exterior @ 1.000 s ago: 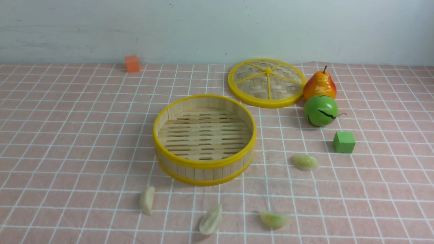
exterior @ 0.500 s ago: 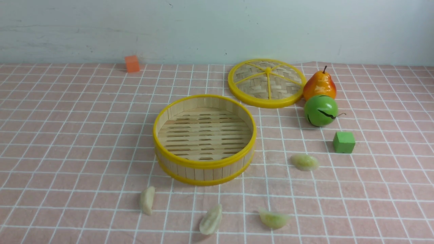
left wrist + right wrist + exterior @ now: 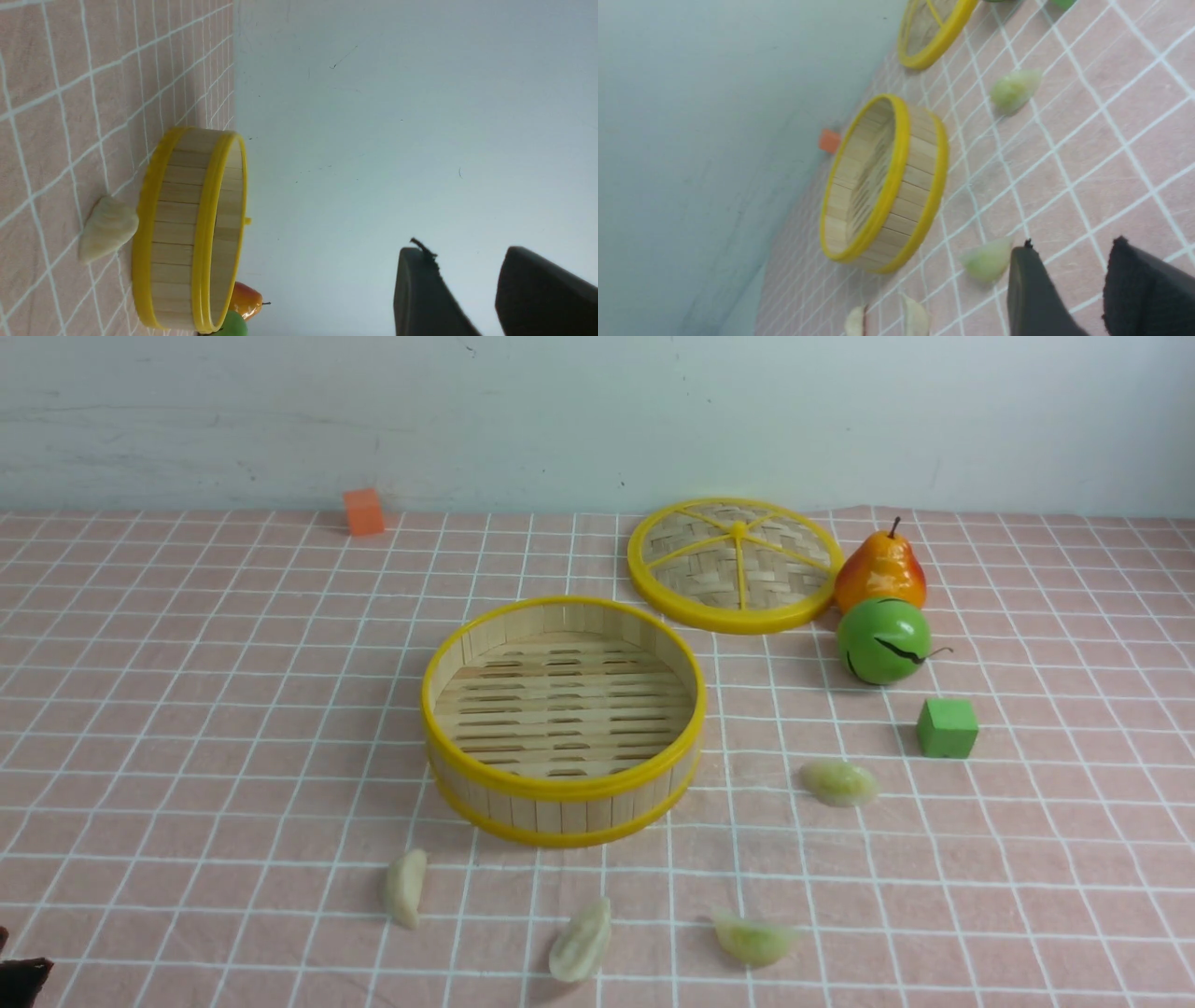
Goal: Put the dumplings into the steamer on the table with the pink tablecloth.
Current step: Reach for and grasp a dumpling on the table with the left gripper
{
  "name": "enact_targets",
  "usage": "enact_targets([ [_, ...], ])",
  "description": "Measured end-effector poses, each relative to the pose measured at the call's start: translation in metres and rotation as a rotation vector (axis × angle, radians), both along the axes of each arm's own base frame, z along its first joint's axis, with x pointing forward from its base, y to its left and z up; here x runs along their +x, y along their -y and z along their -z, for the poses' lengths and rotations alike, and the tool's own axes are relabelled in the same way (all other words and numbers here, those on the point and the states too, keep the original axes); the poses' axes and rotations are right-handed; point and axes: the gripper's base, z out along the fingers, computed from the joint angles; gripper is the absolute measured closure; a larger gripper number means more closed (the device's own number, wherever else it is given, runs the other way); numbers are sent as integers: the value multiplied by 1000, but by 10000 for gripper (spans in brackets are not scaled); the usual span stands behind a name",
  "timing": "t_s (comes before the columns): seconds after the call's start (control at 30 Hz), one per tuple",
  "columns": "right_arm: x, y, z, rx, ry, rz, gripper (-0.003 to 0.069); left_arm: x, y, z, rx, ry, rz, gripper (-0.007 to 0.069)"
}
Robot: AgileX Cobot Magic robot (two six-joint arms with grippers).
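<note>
Dumplings (image 3: 404, 887) four (two cream, two green), steamer (image 3: 560, 814) one

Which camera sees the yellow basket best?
The front view. It looks down into the steamer, showing its whole rim and empty slatted floor. The left wrist view shows its outer wall and a strip of the inside; the right wrist view shows it slanted, with part of the inside.

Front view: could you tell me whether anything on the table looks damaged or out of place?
The green fruit beside the pear bears a dark jagged line like a crack. Otherwise nothing looks spilled; the steamer stands upright.
</note>
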Motion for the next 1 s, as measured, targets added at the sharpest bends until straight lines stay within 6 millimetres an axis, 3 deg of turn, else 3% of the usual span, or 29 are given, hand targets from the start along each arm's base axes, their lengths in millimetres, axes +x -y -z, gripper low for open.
enact_targets([
  [0.23,0,0,-1,-64,31,-12,419,0,2,1,6,-7,17,388],
  [0.4,0,0,-4,-189,86,-33,425,-2,7,-4,137,-5,69,389],
  [0.5,-2,0,-25,-274,170,-37,469,-7,13,-25,315,46,133,428],
  [0.63,2,3,-63,-470,229,-34,602,-5,21,-55,587,21,239,579],
  [0.67,4,3,-63,-475,219,-36,610,-4,22,-56,587,17,246,588],
  [0.7,12,5,-77,-563,197,-52,657,1,23,-69,711,-20,292,638],
  [0.77,26,6,-97,-686,158,-100,678,12,24,-85,871,-103,368,638],
  [0.8,28,6,-99,-699,152,-107,678,14,24,-84,882,-121,380,638],
  [0.87,50,4,-116,-846,56,-245,678,31,23,-102,1048,-253,486,638],
  [1.0,73,-9,-123,-922,-72,-499,677,53,15,-114,1227,-488,644,638],
])
